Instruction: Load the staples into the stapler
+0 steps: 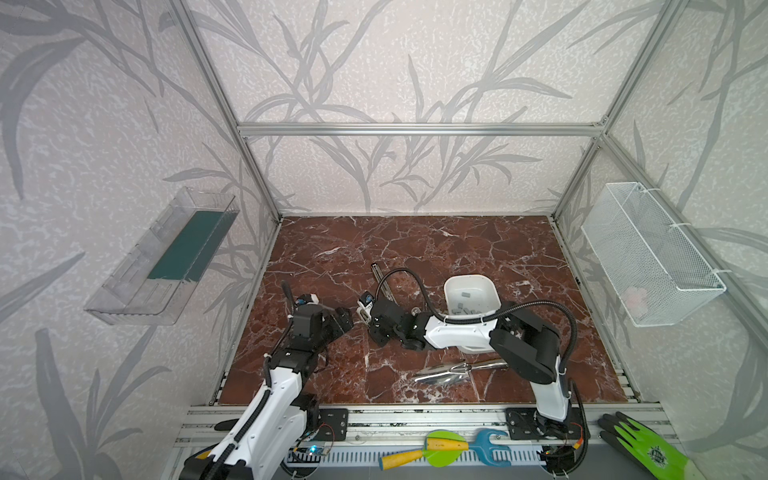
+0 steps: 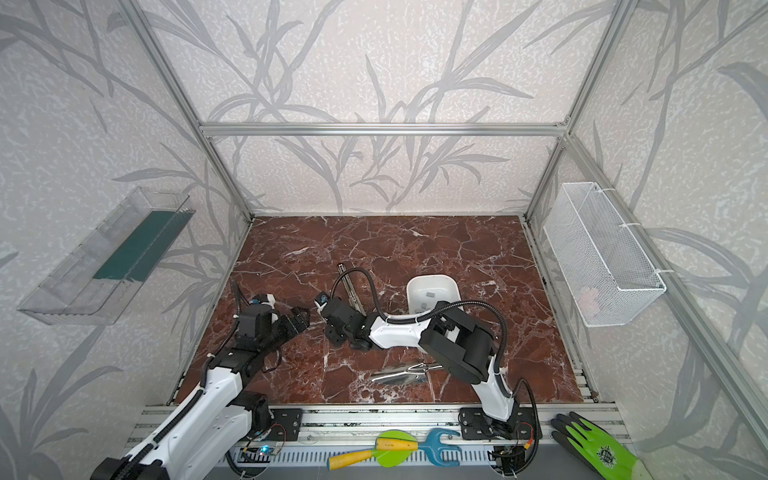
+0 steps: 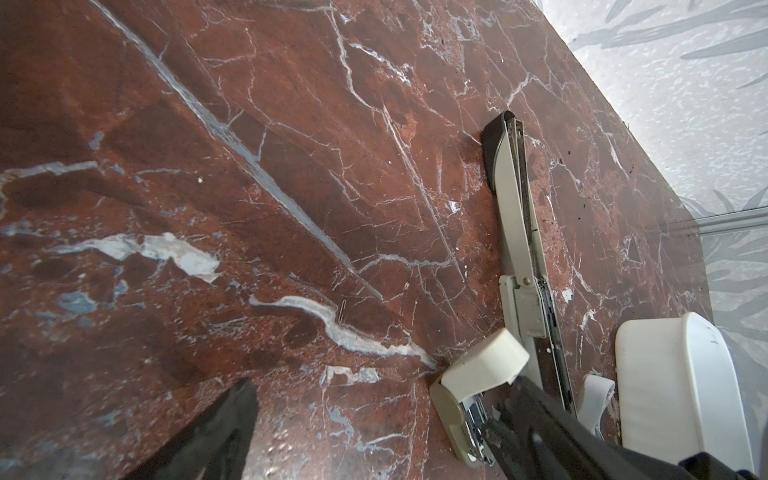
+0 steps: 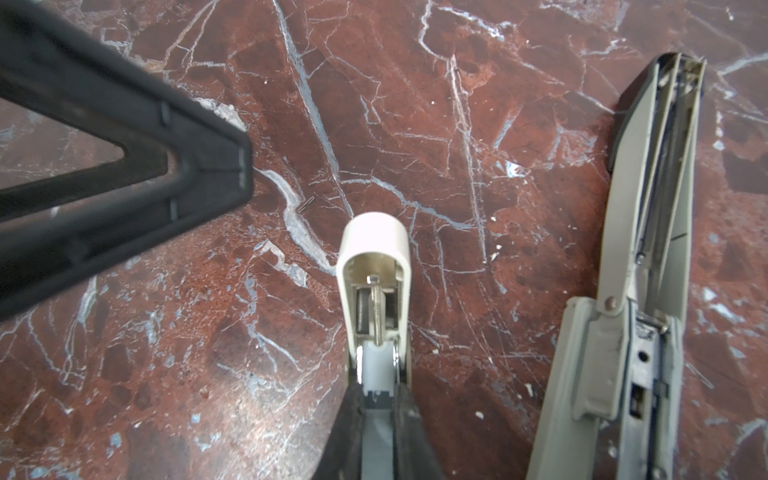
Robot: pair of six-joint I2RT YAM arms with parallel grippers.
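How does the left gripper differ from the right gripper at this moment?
The left gripper stands open; the right gripper is shut. The left gripper holds nothing; the right gripper grips a cream stapler piece. Both are black, near each other above the marble tabletop.

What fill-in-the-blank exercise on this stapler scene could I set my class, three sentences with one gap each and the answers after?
1. The staples lie in the ____ bowl.
2. The right tool grips a small cream stapler; the left tool grips ____.
3. The long stapler lies hinged ____ on the table.
Missing words: white; nothing; open.
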